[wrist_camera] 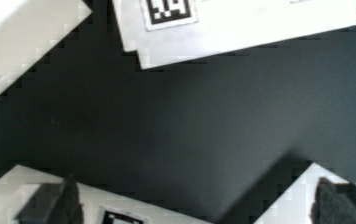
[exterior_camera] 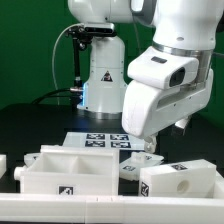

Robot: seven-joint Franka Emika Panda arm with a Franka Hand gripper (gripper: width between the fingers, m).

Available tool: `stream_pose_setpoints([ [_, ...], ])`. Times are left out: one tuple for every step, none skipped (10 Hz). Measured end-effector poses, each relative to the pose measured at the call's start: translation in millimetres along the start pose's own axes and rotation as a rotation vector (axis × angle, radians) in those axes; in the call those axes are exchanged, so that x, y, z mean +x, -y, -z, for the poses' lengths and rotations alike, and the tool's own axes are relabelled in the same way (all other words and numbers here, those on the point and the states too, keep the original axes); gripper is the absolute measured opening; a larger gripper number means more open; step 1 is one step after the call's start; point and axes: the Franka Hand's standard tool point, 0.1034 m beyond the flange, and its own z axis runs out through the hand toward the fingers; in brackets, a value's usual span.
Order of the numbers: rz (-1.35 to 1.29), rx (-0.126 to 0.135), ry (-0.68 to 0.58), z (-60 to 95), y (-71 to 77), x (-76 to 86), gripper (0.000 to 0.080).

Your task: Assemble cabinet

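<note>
Several white cabinet pieces with marker tags lie on the black table. In the exterior view an open box-shaped piece [exterior_camera: 70, 170] sits at the front left and a block-shaped piece [exterior_camera: 183, 181] at the front right. My gripper [exterior_camera: 148, 147] hangs just behind the block-shaped piece, a little above the table. In the wrist view the gripper [wrist_camera: 193, 206] is open and empty, its dark fingers [wrist_camera: 50, 205] wide apart. A tagged white piece [wrist_camera: 118, 214] lies by one finger and another white piece [wrist_camera: 308, 185] by the other. Black table shows between the fingers.
The marker board [exterior_camera: 105, 140] lies flat on the table behind the pieces; it also shows in the wrist view [wrist_camera: 228, 30]. A small white piece [exterior_camera: 4, 161] sits at the exterior view's far left edge. Another white part [wrist_camera: 15, 50] shows in the wrist view.
</note>
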Motion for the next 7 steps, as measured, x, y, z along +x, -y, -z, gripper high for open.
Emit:
stream_pose_setpoints([
  [-0.002, 0.002, 0.003, -0.3, 0.4, -0.5, 0.0650],
  [-0.003, 0.002, 0.003, -0.4, 0.4, -0.5, 0.0650],
  [-0.002, 0.002, 0.003, -0.3, 0.4, -0.5, 0.0650],
  [-0.001, 0.003, 0.003, -0.6, 0.6, -0.6, 0.0650],
  [-0.001, 0.003, 0.003, -0.7, 0.7, -0.7, 0.0650],
  [-0.001, 0.003, 0.003, -0.8, 0.7, -0.7, 0.0650],
  [-0.001, 0.003, 0.003, -0.8, 0.7, -0.7, 0.0650],
])
